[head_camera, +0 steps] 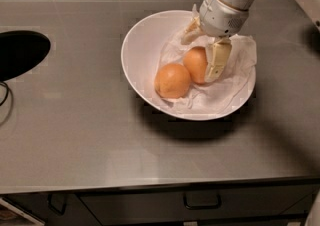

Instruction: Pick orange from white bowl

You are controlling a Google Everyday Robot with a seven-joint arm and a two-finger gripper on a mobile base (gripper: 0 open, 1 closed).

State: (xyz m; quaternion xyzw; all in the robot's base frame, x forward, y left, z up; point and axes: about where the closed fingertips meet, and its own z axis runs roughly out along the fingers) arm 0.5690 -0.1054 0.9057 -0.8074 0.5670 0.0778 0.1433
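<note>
Two oranges lie side by side on white paper in the white bowl (137, 52) on the grey counter. My gripper (201, 56) reaches down into the bowl from the upper right. Its fingers straddle the right-hand orange (195, 65): one cream finger (218, 60) rests against the orange's right side, and the other finger (191, 28) stands just behind it, a little apart. The gripper looks open around this orange. The left-hand orange (172, 80) sits free, touching the first one.
A crumpled white paper (225, 92) lines the bowl. A dark round sink opening (20, 52) is at the counter's left. Dark tiles run along the back. A drawer handle (202, 203) shows below the counter's front edge.
</note>
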